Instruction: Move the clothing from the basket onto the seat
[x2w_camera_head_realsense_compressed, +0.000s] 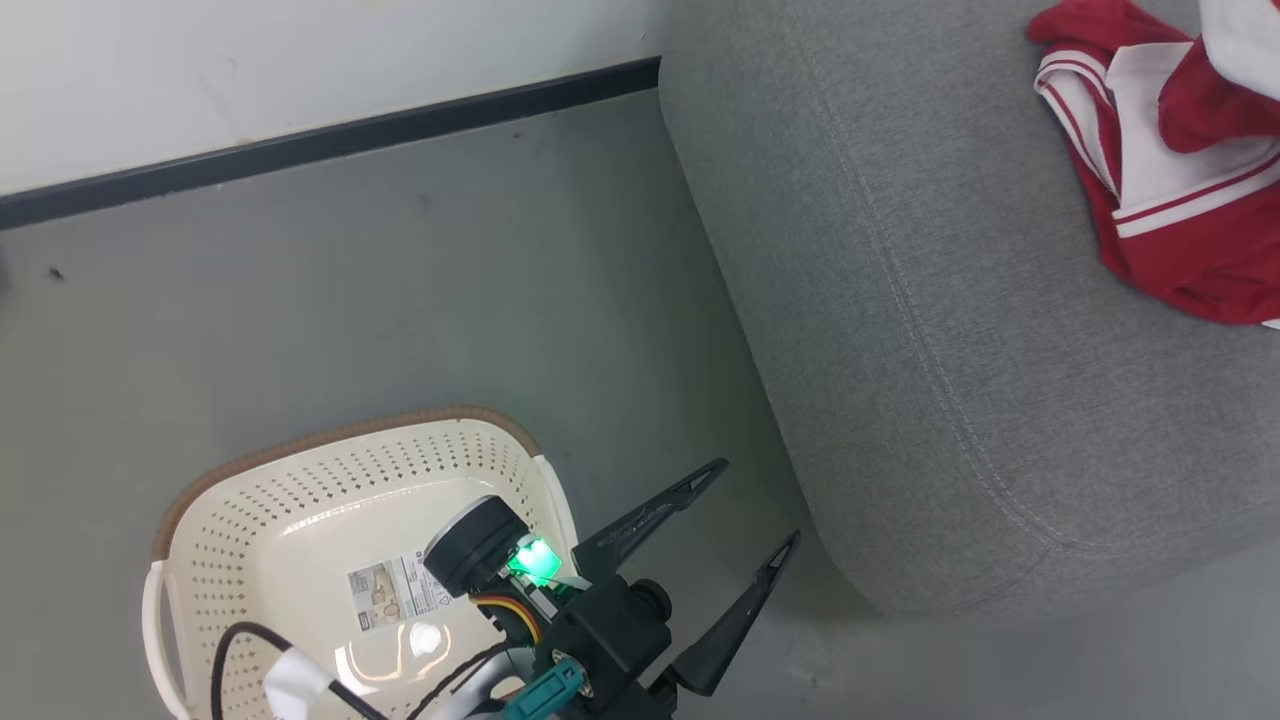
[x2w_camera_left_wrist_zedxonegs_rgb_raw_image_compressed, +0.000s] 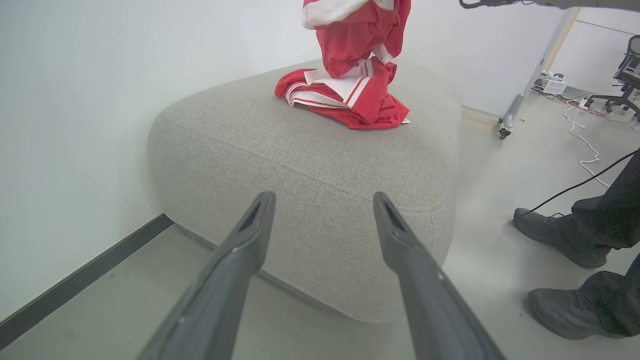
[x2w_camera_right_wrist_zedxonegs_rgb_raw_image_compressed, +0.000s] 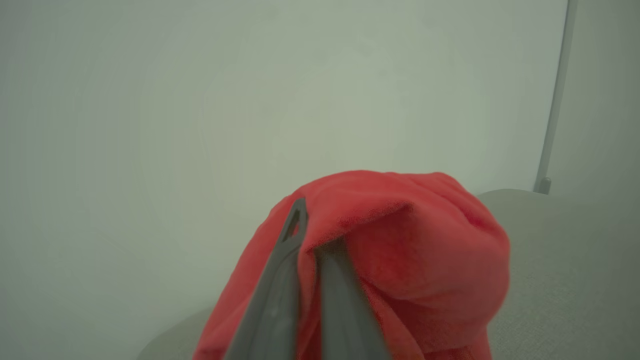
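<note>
The cream basket (x2w_camera_head_realsense_compressed: 300, 490) with a brown rim stands on the floor at the lower left, its bare bottom showing a label. My left gripper (x2w_camera_head_realsense_compressed: 757, 500) hovers over the basket's right side, open and holding nothing, its fingers (x2w_camera_left_wrist_zedxonegs_rgb_raw_image_compressed: 250, 235) pointing at the grey seat (x2w_camera_left_wrist_zedxonegs_rgb_raw_image_compressed: 310, 150). A red and white garment (x2w_camera_left_wrist_zedxonegs_rgb_raw_image_compressed: 350, 97) lies folded over on the seat (x2w_camera_head_realsense_compressed: 950, 300). A second piece of red clothing (x2w_camera_left_wrist_zedxonegs_rgb_raw_image_compressed: 360, 35) hangs above it. My right gripper (x2w_camera_right_wrist_zedxonegs_rgb_raw_image_compressed: 312, 235) is shut on that red clothing (x2w_camera_right_wrist_zedxonegs_rgb_raw_image_compressed: 410, 240), above the seat (x2w_camera_right_wrist_zedxonegs_rgb_raw_image_compressed: 565, 260). The clothing (x2w_camera_head_realsense_compressed: 1180, 200) lies at the head view's top right.
A white wall with a dark baseboard (x2w_camera_head_realsense_compressed: 330, 135) runs behind the basket and the seat. A person's two dark shoes (x2w_camera_left_wrist_zedxonegs_rgb_raw_image_compressed: 565, 235) stand on the floor right of the seat. Cables (x2w_camera_left_wrist_zedxonegs_rgb_raw_image_compressed: 585, 145) and a wheeled stand leg (x2w_camera_left_wrist_zedxonegs_rgb_raw_image_compressed: 505, 127) lie farther back.
</note>
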